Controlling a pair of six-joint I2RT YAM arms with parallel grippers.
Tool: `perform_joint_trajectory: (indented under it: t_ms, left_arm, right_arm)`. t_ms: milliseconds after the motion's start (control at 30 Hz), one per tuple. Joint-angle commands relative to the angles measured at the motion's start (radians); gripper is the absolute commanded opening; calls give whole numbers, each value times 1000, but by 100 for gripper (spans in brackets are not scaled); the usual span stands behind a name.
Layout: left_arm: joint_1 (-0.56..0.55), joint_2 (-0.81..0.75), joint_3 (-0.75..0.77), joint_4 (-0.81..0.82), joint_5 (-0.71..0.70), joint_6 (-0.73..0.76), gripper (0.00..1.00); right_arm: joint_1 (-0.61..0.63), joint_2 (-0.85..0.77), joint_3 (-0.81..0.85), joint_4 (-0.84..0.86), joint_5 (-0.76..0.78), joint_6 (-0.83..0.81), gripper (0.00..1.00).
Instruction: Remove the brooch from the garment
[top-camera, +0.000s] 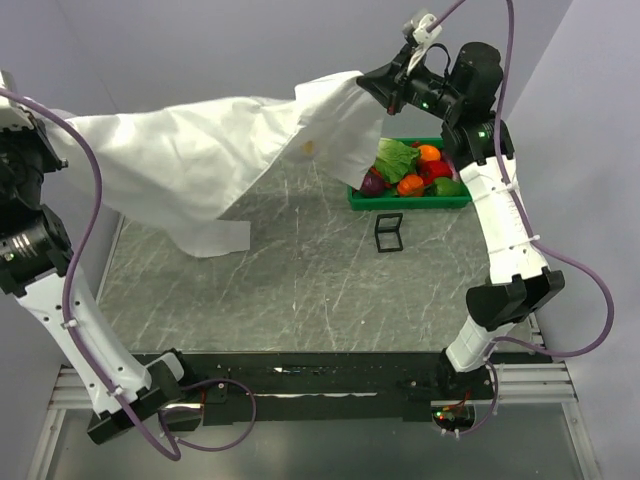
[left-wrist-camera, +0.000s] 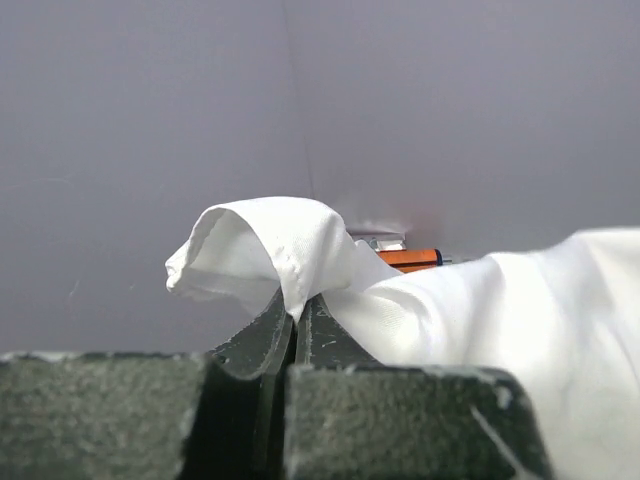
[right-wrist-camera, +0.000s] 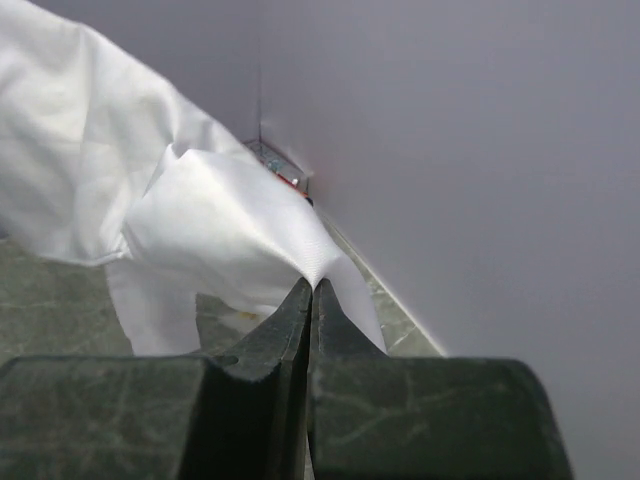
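White shirt hangs stretched in mid-air! Gold-tan brooch sits pinned on the shirt's right part. Now the left gripper is clamped on the shirt's left end, and the right gripper pinches its far right corner, jaws tight on cloth.

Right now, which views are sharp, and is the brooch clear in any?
Top view: even light, sharp, but the brooch is only a tan speck on the shirt. Left wrist: the left gripper is soft near the lens, the shirt at its tips sharper. Right wrist: the right gripper likewise blurred near; the shirt is bright, the brooch shows only as a small tan spot.
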Motion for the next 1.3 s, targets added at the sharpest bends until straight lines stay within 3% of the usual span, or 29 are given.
perform_joint_trajectory:
  t_ms: [0, 33, 100, 133, 200, 267, 367, 433, 467, 500, 533, 633, 800, 967, 1067, 1200, 1267]
  left_arm:
    - [4, -8, -69, -13, -10, 27, 9]
    - [4, -16, -95, -19, 2, 48, 19]
    - [2, -41, -215, 1, -1, 56, 24]
    - [2, -39, -270, 24, 2, 54, 37]
    - [2, 6, -377, 35, 31, 42, 46]
    - [2, 43, -471, 90, 22, 16, 69]
    - [-44, 74, -513, 130, 13, 31, 78]
    - [-136, 33, -568, 107, 80, 144, 84]
    - [-188, 12, -598, 86, 90, 191, 86]
    - [-329, -36, -629, -1, 85, 287, 86]
    - [-404, -54, -675, -64, 81, 353, 87]
    - [-631, -148, -790, -219, 4, 461, 88]
    - [-798, -304, -971, -321, -1, 538, 83]
    - [-901, -320, -1060, -344, -22, 506, 78]
    - [-927, -300, -1065, -348, -18, 525, 84]
    - [-1065, -216, -1083, -378, -113, 461, 87]
    - [-1096, -181, -1094, -399, -139, 435, 93]
  right_arm:
    - [42, -31, 43, -61, -32, -41, 0]
    - [76, -67, 17, -81, -31, -92, 0]
    - [110, -118, -104, -114, -3, -133, 0]
    - [127, -130, -152, -111, 4, -134, 0]
    - [150, -135, -255, -115, 14, -110, 0]
    - [150, -92, -283, -121, 14, -33, 0]
    - [148, 30, -234, -181, 23, 2, 0]
    - [144, 110, -205, -178, 69, 19, 0]
    - [141, 136, -194, -178, 79, 25, 0]
    - [132, 181, -168, -180, 84, 30, 0]
    - [128, 201, -154, -181, 81, 40, 0]
    - [122, 259, -111, -183, 66, 85, 0]
    - [122, 239, -163, -128, 70, 113, 0]
    - [119, 215, -205, -126, 69, 117, 0]
    - [115, 207, -212, -131, 72, 126, 0]
    - [115, 212, -195, -140, 83, 125, 0]
    - [113, 215, -183, -140, 92, 123, 0]
